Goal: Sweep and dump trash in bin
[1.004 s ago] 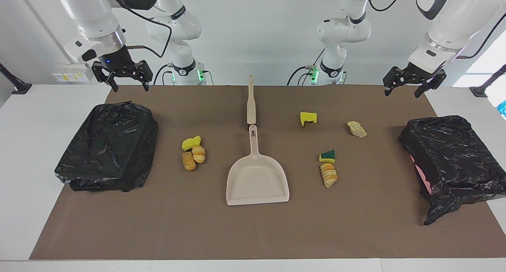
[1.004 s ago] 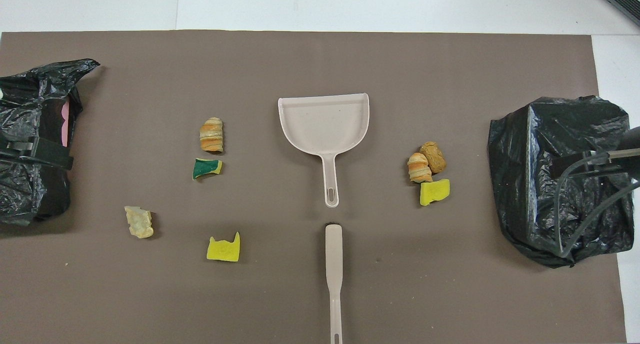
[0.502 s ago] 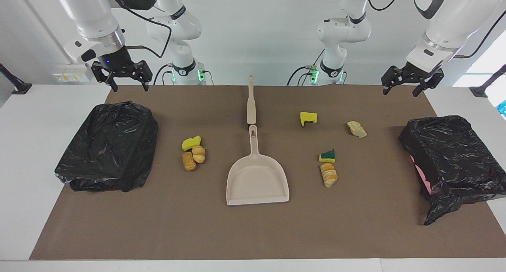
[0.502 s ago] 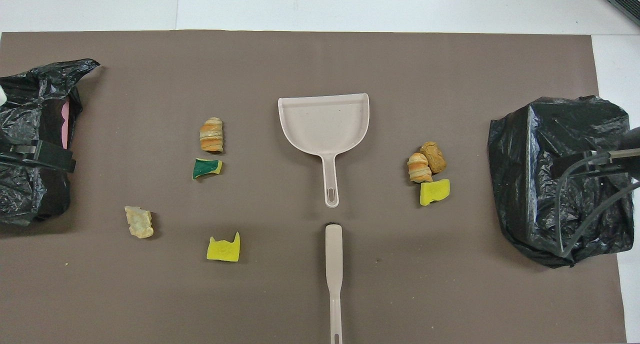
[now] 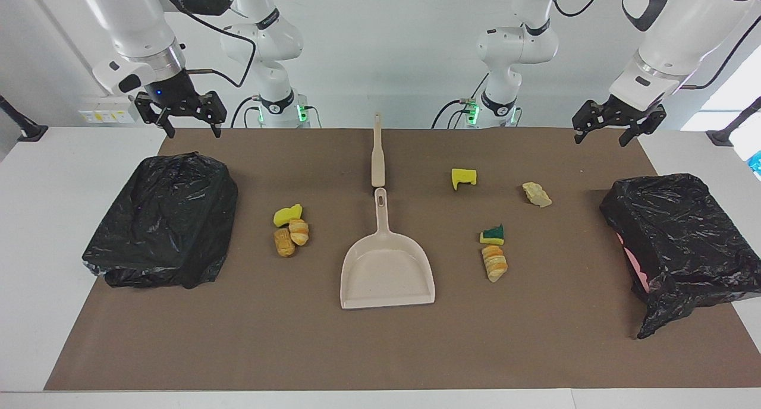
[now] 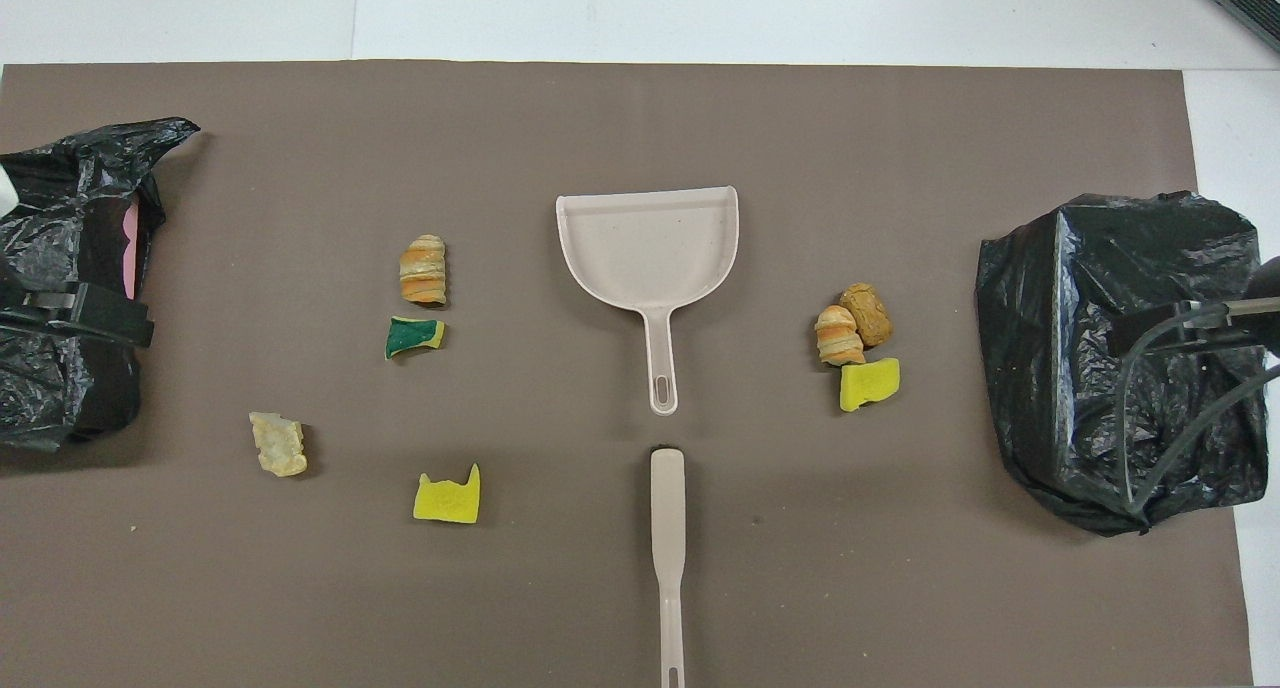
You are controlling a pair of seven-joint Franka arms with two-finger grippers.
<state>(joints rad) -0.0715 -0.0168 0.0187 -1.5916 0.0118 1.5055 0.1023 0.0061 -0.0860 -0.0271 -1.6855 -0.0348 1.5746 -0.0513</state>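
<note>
Trash (image 5: 291, 228) scattered on tabletop – light, soft sponge and bread scraps; roll easily. Take brush (image 5: 377, 159) by stiff handle. Left gripper (image 5: 612, 123), right gripper (image 5: 180, 114) – jaws apart, empty.

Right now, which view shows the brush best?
The overhead view: the brush lies there at full length, head toward the dustpan handle. The facing view shows the same brush foreshortened, nearer the robots than the dustpan.

High facing camera and steep overhead camera, both over brown mat (image 5: 380, 349).
</note>
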